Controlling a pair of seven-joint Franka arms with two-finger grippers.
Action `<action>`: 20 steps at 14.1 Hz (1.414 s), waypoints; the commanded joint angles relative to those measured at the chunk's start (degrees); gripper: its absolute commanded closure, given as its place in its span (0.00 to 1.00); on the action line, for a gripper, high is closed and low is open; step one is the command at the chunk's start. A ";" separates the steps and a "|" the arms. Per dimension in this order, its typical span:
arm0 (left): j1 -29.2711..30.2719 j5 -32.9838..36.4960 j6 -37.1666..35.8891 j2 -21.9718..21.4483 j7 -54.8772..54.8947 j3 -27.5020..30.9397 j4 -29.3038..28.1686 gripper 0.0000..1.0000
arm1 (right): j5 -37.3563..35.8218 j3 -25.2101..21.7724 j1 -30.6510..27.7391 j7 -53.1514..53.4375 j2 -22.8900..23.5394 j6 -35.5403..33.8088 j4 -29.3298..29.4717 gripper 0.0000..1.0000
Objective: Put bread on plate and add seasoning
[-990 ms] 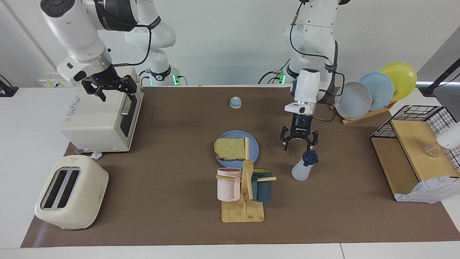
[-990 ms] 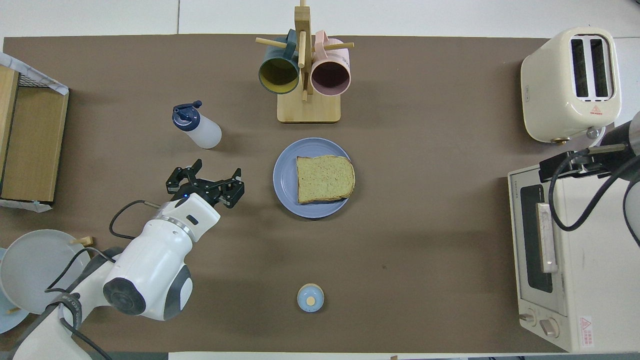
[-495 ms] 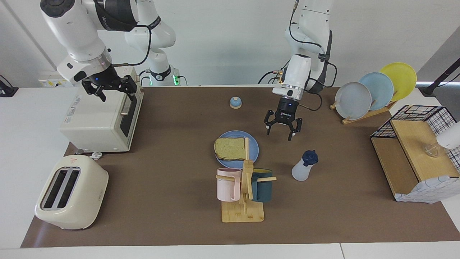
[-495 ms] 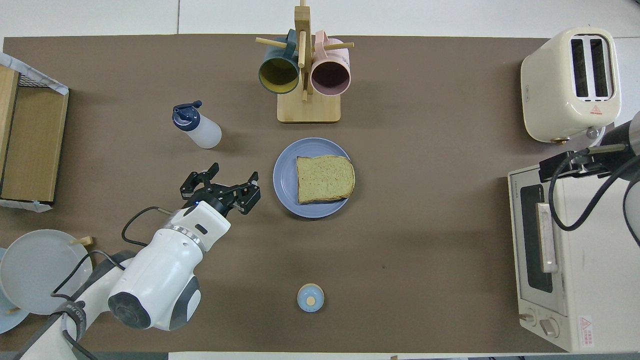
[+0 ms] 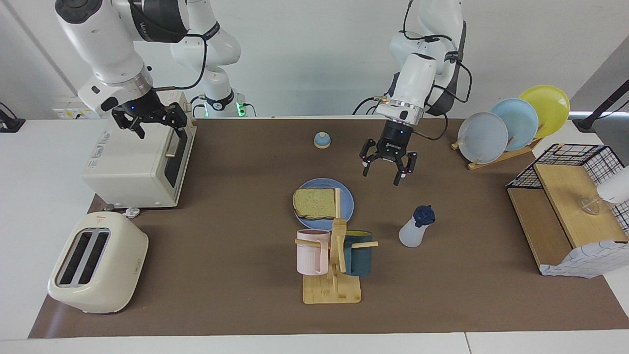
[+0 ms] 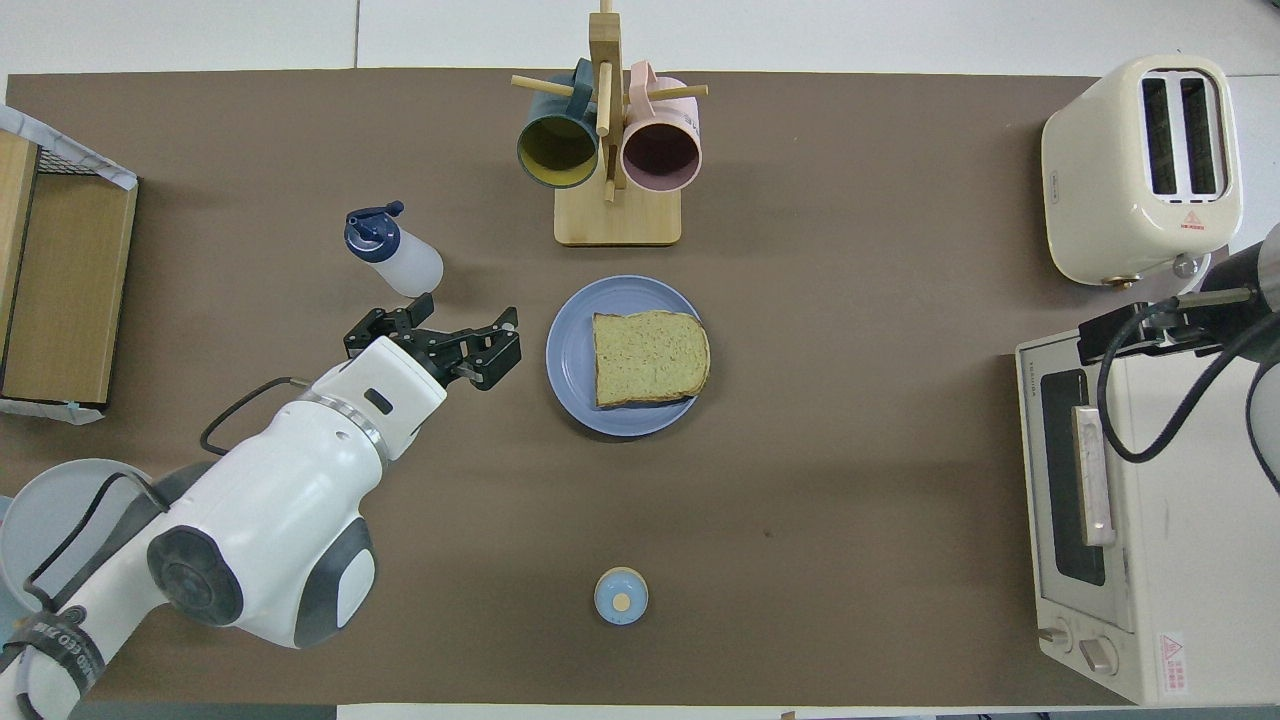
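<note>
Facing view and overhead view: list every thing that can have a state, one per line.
bread: lying flat on the plate
plate: flat on the table, holding the bread
seasoning: upright, capped, free
left claw: open, empty, raised above the table
right claw: open, empty, over the toaster oven
toaster oven: door shut
toaster: slots empty

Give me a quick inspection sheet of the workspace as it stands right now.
Surface: brown mat on the table.
Job's things: bread lies on the blue plate; seasoning bottle stands upright, cap on, toward the left arm's end.
Clutter: mug rack, bell, toaster, oven, plate rack, wire shelf.
Grippers: left pincer open, empty, raised over bare mat between plate and bottle; right pincer open, waiting over the oven.
Cables: black lead loops beside each wrist.
Surroundings: white wall; nothing else seen.
</note>
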 commanded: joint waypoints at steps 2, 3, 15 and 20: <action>2.17 0.26 -15.11 -1.08 -0.04 0.35 9.01 0.00 | -0.19 -0.12 0.03 -0.93 -0.17 -1.21 0.49 0.00; 2.87 0.35 -18.54 -0.99 0.14 0.35 11.12 0.00 | -0.19 -0.12 0.03 -0.93 -0.17 -1.21 0.49 0.00; 17.46 2.81 -56.52 5.07 7.26 0.43 37.06 0.00 | -0.19 -0.12 0.03 -0.93 -0.17 -1.21 0.49 0.00; 21.51 4.30 -63.56 4.90 8.13 0.52 37.77 0.00 | -0.19 -0.12 0.03 -0.93 -0.17 -1.21 0.49 0.00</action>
